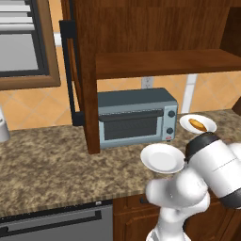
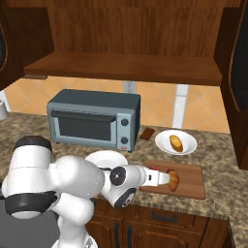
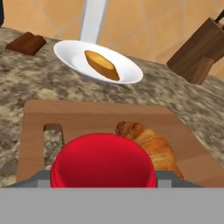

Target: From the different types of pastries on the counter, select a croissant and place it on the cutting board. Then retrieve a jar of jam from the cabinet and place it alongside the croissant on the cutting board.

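Note:
The red jar of jam (image 3: 103, 162) fills the bottom of the hand view, with my gripper (image 3: 103, 177) shut on it and a grey fingertip at each side. It hangs low over the near part of the reddish-brown cutting board (image 3: 87, 116), just left of the orange-brown croissant (image 3: 151, 142) lying there. From the right base view, my gripper (image 2: 162, 178) reaches along the board (image 2: 191, 186) and meets the croissant (image 2: 173, 180). The golden-yellow pastry (image 3: 101, 64) lies on a white plate (image 3: 129, 74) behind the board. The cabinet shelf (image 2: 121, 65) stands bare above.
A grey toaster oven (image 2: 92, 121) sits under the shelf, and an empty white plate (image 2: 106, 159) lies before it. A wooden knife block (image 3: 199, 54) stands right of the board. A small dark-brown piece (image 3: 27, 43) lies at the back left. The cabinet door (image 1: 80, 70) hangs open.

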